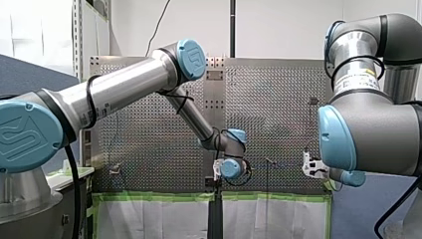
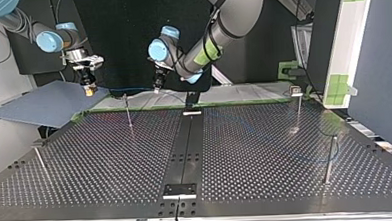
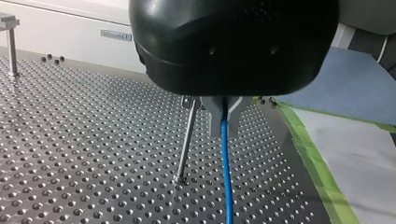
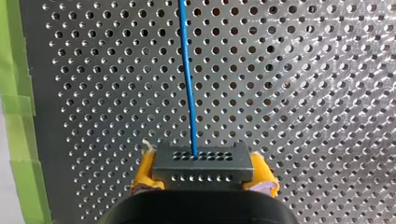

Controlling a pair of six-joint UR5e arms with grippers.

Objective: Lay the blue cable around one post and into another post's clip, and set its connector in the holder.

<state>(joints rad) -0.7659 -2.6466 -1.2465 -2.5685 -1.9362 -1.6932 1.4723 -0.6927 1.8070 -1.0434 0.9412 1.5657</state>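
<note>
The thin blue cable (image 3: 226, 177) runs taut between my two grippers along the perforated table's far edge in the top view, cable (image 2: 128, 88). My left gripper (image 3: 224, 128) is shut on the cable, just beside a slim metal post (image 3: 187, 144). In the top view this gripper (image 2: 158, 87) hangs right of that post (image 2: 128, 111). My right gripper (image 4: 204, 173), with yellow pads (image 4: 144, 170), is shut on the grey connector (image 4: 198, 158) at the cable's end. The cable (image 4: 189, 93) leads straight ahead from it. It hovers at the top view's left, right gripper (image 2: 88, 88).
More posts stand at the top view's right (image 2: 297, 108), (image 2: 329, 159) and left (image 2: 40, 160). A dark centre strip carries a small holder block (image 2: 179, 190) near the front edge and another (image 2: 192, 110) at the back. Green tape (image 4: 18, 140) lines the table edge; a blue board (image 2: 48, 102) lies beyond.
</note>
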